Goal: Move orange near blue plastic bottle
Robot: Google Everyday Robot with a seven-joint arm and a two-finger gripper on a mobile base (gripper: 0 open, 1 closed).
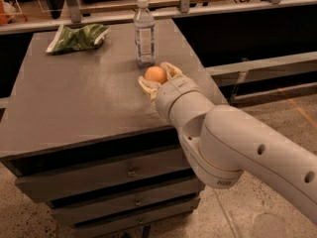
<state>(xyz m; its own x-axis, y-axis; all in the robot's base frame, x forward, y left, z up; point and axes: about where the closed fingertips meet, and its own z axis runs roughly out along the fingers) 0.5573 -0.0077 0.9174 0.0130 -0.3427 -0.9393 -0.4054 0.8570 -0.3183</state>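
The orange (pixel 155 74) sits between the two pale fingers of my gripper (pixel 158 78), low over the grey cabinet top (pixel 84 98). The gripper is shut on the orange. The blue plastic bottle (pixel 144 31), clear with a white cap and pale label, stands upright just behind and slightly left of the orange, a short gap away. My white arm reaches in from the lower right and hides the tabletop's right front corner.
A green snack bag (pixel 77 37) lies at the back left of the top. Drawers (pixel 129 175) run down the cabinet's front. A rail and dark shelving stand behind; speckled floor lies to the right.
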